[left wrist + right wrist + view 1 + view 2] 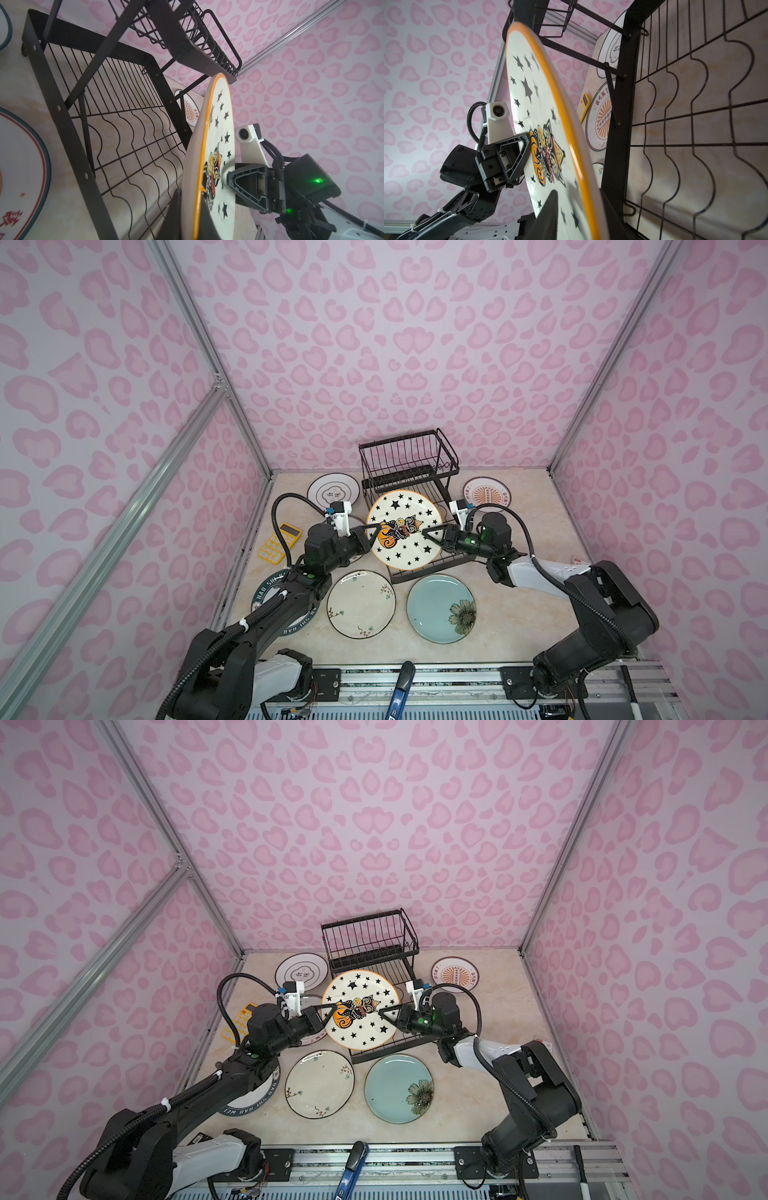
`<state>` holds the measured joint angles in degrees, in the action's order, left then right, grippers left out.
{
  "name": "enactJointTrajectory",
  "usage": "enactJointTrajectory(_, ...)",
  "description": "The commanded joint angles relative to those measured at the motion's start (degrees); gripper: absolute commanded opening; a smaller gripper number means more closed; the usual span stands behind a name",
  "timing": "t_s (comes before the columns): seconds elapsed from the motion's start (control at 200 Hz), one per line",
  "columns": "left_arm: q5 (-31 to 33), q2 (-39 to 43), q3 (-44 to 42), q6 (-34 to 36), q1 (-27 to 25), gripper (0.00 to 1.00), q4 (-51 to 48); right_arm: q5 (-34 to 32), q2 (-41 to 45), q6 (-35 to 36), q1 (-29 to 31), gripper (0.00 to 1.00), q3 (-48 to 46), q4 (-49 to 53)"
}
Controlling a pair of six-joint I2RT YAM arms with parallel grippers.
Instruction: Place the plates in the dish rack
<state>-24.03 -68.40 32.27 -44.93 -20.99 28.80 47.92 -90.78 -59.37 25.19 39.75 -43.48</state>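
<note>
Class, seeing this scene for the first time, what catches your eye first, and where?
A starred plate with an orange rim is held up over the lower tray of the dish rack, the left claw clamped on one edge, the right claw at the opposite edge. Pink blotch-patterned walls enclose everything. A pale blue flowered plate lies flat in front.

Marbled table bears dish rack; flat plates; seemingly a calculator.

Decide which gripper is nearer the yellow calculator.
Left. The left gripper holds the starred plate at the edge facing the yellow calculator; the right gripper has its jaws around the opposite edge, farther away.
</note>
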Motion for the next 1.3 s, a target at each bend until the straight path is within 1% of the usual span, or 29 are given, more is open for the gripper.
enactJointTrajectory(0.0, -1.72, 0.22, -0.02, 1.77, -0.21, 0.02, 1.26, 2.35, -0.18, -0.51, 0.56, 0.3, 0.66, -7.71)
enactJointTrajectory(0.15, -1.72, 0.08, 0.25, 2.17, -0.32, 0.02, 0.52, 2.35, -0.27, -0.65, 0.56, 0.29, 0.82, -7.83)
enactJointTrajectory(0.225, -1.72, -0.02, 0.28, 2.21, -0.28, 0.02, 0.39, 2.41, -0.45, -0.74, 0.57, 0.26, 0.81, -7.92)
enactJointTrajectory(0.33, -1.81, -0.07, 0.36, 2.28, -0.28, 0.02, 0.31, 2.35, -0.49, -0.83, 0.57, 0.17, 0.9, -8.09)
enactJointTrajectory(0.4, -1.81, -0.15, 0.43, 2.3, -0.28, 0.02, 0.25, 2.35, -0.5, -0.85, 0.62, 0.14, 0.92, -8.13)
enactJointTrajectory(0.58, -1.94, -0.18, 0.56, 2.3, -0.28, 0.02, 0.03, 2.54, -0.53, -1.08, 0.51, 0.02, 0.7, -8.76)
enactJointTrajectory(0.63, -1.95, -0.15, 0.53, 2.26, -0.32, 0.02, 0.03, 2.61, -0.49, -1.08, 0.56, 0.0, 0.6, -8.95)
enactJointTrajectory(0.85, -2.39, -0.1, 0.79, 2.47, -0.28, 0.03, -0.28, 3.02, -0.05, -0.94, 0.34, 0.0, 0.23, -9.57)
enactJointTrajectory(0.975, -2.42, 0.34, 0.61, 2.69, -0.28, 0.11, -0.52, 3.48, 0.76, -0.9, -0.27, 0.0, -0.18, -9.74)
enactJointTrajectory(1.205, -2.44, 1.17, 1.08, 3.63, -0.29, 0.34, -1.8, 4.62, 3.07, 0.52, -2.13, 0.0, -0.81, -7.84)
enactJointTrajectory(1.255, -2.43, 1.28, 1.35, 3.88, -0.28, 0.35, -2.23, 4.97, 3.61, 0.79, -2.62, 0.0, -0.88, -7.54)
enactJointTrajectory(1.27, -2.42, 1.33, 1.41, 3.95, -0.28, 0.4, -2.38, 5.09, 3.83, 0.88, -2.76, 0.0, -0.98, -7.27)
enactJointTrajectory(1.295, -2.45, 1.47, 1.54, 4.04, -0.29, 0.41, -2.57, 5.16, 4.17, 1.19, -3.01, 0.0, -0.97, -6.83)
